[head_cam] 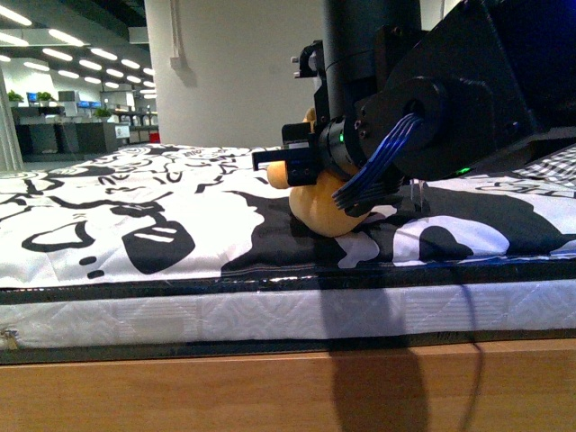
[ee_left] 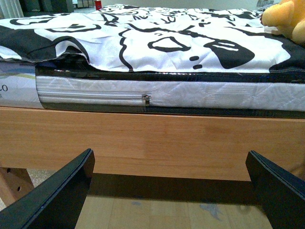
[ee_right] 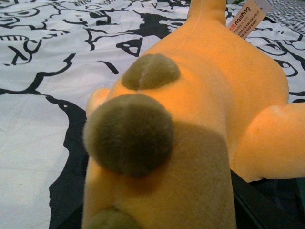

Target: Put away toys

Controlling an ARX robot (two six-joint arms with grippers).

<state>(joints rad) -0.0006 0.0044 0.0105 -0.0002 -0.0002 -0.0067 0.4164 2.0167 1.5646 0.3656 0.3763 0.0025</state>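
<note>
In the front view, the orange-yellow plush toy (head_cam: 317, 214) is seen lying on the patterned sheet (head_cam: 135, 202) of the bed (head_cam: 180, 315), toward the bed's right half and back from its front edge. The right gripper (head_cam: 297, 175) is poised directly over it. In the left wrist view, the left gripper (ee_left: 169, 160) is held low before the bed's wooden frame (ee_left: 143, 143), below mattress level. Its jaws are spread wide with nothing between them, and the toy is glimpsed up on the bed, well apart. In the right wrist view, the picture is filled by the toy. Dark jaw parts are seen at either side of its near end, so the jaws are placed around it, but whether they press into it cannot be told. Its long axis is laid flat along the bed, running away from the wrist toward the label (ee_right: 248, 19) at the far end; which end is the head cannot be told. A slip is judged likely if only soft pile at one end is caught. The sheet could be pinched and dragged along if the jaws are closed too low.
</note>
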